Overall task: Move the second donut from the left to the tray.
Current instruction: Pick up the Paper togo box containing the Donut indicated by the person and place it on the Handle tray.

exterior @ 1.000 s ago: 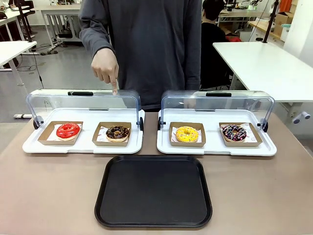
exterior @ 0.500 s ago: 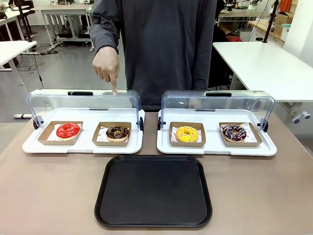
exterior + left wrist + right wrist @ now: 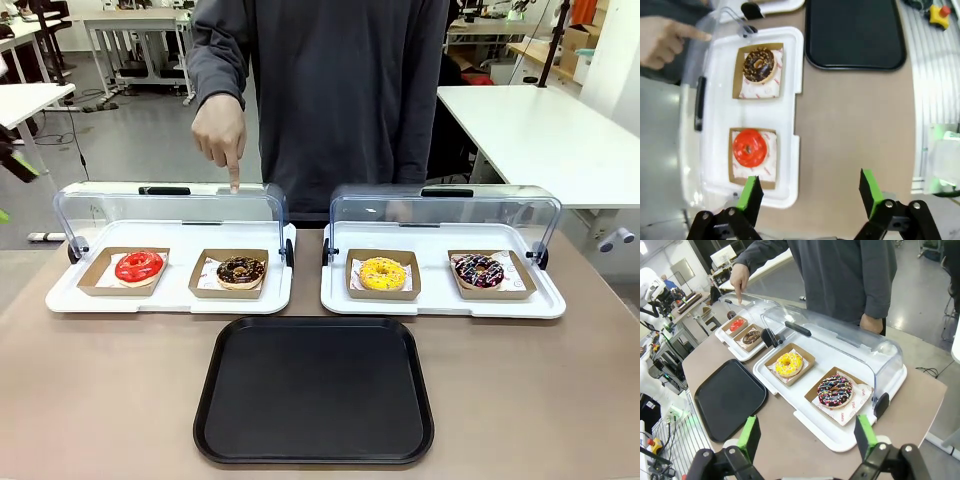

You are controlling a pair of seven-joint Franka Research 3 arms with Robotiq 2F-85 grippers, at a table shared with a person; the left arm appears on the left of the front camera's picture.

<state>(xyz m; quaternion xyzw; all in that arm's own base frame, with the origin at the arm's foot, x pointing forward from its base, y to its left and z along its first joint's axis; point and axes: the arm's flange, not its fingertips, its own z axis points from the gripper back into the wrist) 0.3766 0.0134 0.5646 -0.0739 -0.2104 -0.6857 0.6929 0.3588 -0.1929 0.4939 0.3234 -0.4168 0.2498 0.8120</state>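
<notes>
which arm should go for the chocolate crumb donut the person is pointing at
Left. The left gripper, open, hovers by the white display tray holding the chocolate crumb donut. The right gripper hangs by the pink-sprinkled donut, two donuts away.

Even, bright overhead room light; shadows on the table (image 3: 100, 400) are soft and short. The black tray (image 3: 315, 390) shows only a dull sheen, while the clear domed lids (image 3: 170, 210) carry pale reflections. Front view sharp, save a dark and green smear (image 3: 12, 165) at its left edge. Left wrist view soft throughout, its white display tray (image 3: 715, 150) washed out; right wrist view crisp, lines bending toward the borders
</notes>
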